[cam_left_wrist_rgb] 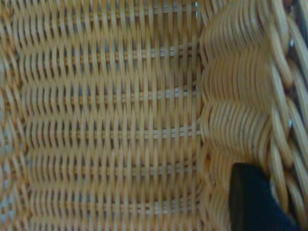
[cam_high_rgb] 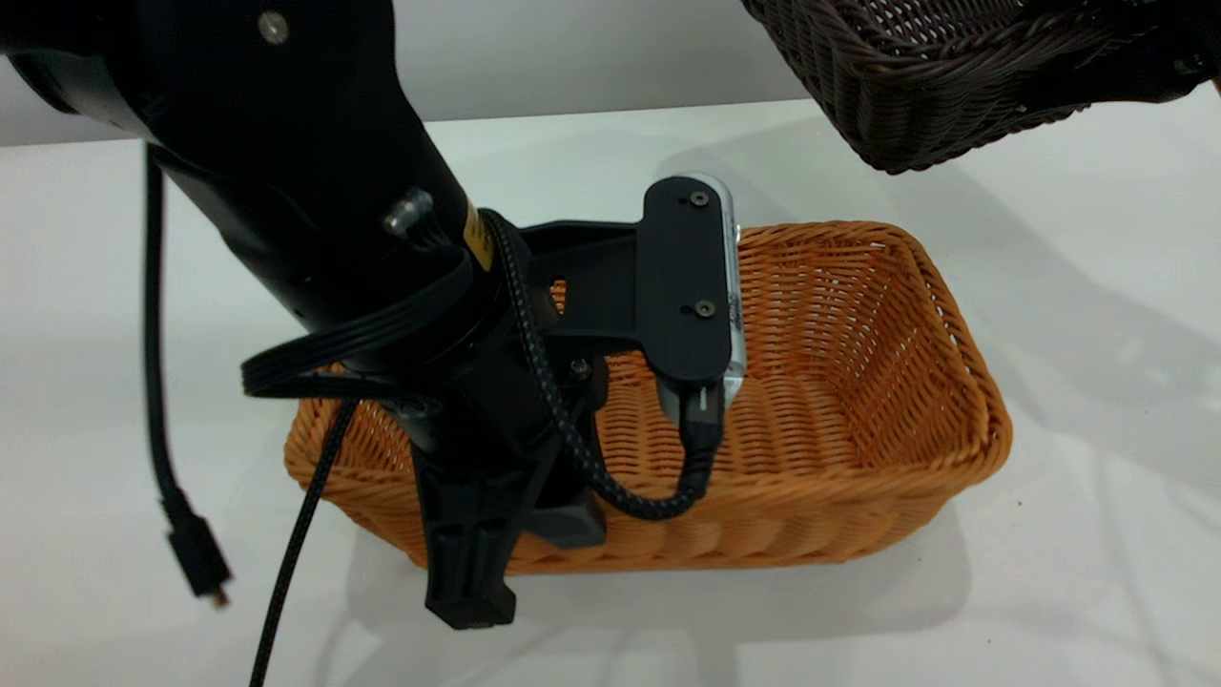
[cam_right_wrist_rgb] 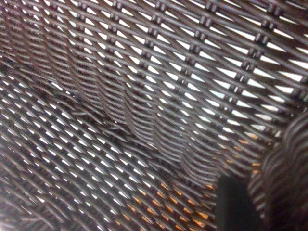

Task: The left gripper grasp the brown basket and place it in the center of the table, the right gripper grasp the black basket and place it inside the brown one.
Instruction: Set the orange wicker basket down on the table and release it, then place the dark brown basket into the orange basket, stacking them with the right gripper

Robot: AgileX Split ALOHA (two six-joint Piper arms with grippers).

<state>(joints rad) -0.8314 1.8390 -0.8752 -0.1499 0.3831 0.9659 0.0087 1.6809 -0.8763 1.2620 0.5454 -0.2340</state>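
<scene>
Your brown basket point(cam_high_rgb: 858, 382) sits flat on the white table point(cam_high_rgb: 1097, 592), upright, open side up, nothing inside it.

Left gripper point(cam_high_rgb: 477, 563) is at the basket's near long wall, left of its middle. One black finger point(cam_high_rgb: 467, 572) hangs down the outside of the near long wall, its tip just off the basket's base line. In the left wrist view a second dark finger point(cam_left_wrist_rgb: 252, 202) lies against the inner wall just under the braided rim. So the jaws straddle that wall, nearly closed with the wicker pinched between them.

The wrist camera bracket point(cam_high_rgb: 682, 277) on the left arm hangs over the basket's interior. A braided cable point(cam_high_rgb: 572, 429) loops from it down across the near wall. A loose black cable with a plug point(cam_high_rgb: 196, 553) dangles left of the basket, above the table.

Black basket point(cam_high_rgb: 935, 86) is off the table, up and to the right of the brown basket's far-right corner, tilted, not touching it.

Right gripper point(cam_right_wrist_rgb: 236, 207): only a dark finger shows in the right wrist view, pressed close to the black basket's weave near its rim. You can't tell from these views how far its jaws are apart. Orange shows through the weave near that finger.
</scene>
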